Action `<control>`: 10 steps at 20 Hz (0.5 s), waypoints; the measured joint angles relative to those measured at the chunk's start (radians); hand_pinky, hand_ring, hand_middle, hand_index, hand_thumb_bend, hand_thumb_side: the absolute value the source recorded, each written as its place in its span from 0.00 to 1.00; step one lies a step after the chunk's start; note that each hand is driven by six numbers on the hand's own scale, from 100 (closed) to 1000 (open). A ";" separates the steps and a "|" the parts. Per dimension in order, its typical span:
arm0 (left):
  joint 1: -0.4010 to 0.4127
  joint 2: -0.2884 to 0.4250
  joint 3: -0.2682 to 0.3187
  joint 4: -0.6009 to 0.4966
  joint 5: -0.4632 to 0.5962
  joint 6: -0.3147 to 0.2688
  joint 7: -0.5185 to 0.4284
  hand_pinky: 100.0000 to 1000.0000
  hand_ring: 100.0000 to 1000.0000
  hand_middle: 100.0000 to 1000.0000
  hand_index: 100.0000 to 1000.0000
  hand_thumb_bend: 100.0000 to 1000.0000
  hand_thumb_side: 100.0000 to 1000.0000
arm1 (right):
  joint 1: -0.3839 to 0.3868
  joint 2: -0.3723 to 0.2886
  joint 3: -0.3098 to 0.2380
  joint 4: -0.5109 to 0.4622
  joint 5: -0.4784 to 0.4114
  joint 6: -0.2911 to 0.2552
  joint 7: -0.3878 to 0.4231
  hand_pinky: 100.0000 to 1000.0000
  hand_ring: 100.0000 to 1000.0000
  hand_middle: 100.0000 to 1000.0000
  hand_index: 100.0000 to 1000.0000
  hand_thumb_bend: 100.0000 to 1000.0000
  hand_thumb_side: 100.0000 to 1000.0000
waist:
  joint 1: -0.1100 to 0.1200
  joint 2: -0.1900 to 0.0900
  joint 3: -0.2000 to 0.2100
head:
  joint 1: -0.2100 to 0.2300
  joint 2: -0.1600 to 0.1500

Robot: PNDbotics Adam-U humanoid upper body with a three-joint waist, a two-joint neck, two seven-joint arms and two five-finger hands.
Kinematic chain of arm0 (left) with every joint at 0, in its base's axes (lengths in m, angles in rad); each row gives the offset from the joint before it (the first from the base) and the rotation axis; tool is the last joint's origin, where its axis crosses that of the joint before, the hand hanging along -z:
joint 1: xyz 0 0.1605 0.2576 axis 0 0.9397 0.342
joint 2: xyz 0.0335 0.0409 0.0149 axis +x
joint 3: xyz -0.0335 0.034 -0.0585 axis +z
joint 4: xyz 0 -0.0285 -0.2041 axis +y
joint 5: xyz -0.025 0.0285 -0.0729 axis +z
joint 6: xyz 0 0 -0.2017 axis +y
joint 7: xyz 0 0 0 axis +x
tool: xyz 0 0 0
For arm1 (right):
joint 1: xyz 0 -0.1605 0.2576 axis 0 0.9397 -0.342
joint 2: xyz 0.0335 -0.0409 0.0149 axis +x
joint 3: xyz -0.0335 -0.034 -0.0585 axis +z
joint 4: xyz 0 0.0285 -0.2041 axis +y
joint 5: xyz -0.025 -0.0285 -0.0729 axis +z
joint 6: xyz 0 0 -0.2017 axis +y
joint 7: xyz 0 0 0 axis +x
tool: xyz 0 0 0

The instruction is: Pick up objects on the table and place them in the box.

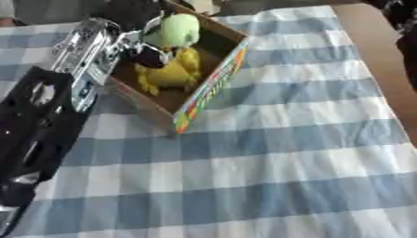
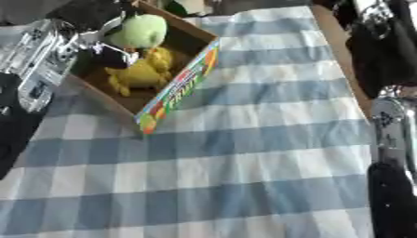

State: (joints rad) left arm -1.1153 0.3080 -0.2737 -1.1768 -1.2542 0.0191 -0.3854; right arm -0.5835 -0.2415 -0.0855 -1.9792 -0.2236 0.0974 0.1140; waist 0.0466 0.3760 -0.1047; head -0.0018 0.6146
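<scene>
Blurring throughout, so details staying soft. Reaching in from left w/ the left arm [image 1: 49, 102], black shell below and silver segments above, its left hand [image 1: 151, 53] sitting inside the box [image 1: 213, 83] against the toys; dark and smeared there, fingers impossible to sort from the toys, so can't tell whether clasping or loosened. Showing the right arm [image 2: 391, 139] only as a silver and black column along the right edge of the right eye view, cut off by the frame; right hand partly showing at the upper right. Lying open-topped near upper left, askew on the cloth: brown cardboard inside, bright printed strip in orange, green and red along the near wall, lettering reading FRUIT. Holding a yellow plush toy [image 1: 171, 69] w/ stubby limbs on the box floor, plus a pale green rounded plush [image 1: 175, 29] just behind, touching it. Spreading under everything, a blue and white checked tablecloth [image 1: 269, 162], soft w/ faint creases. Peeking out at far right, a tan wooden table [image 1: 379, 56] edge. Staying dark and indistinct beyond the far edge.
</scene>
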 measured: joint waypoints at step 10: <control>-0.001 -0.019 0.024 0.093 -0.130 0.049 0.001 0.71 0.91 0.87 0.99 0.37 0.74 | 0.000 0.000 0.000 0.000 -0.002 0.000 0.000 0.84 0.79 0.42 0.81 0.00 0.43 | -0.003 0.000 0.000 | 0.000 -0.001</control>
State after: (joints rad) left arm -1.1165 0.2890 -0.2493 -1.0839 -1.3845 0.0678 -0.3846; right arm -0.5839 -0.2414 -0.0857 -1.9792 -0.2252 0.0971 0.1143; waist 0.0441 0.3759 -0.1042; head -0.0015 0.6135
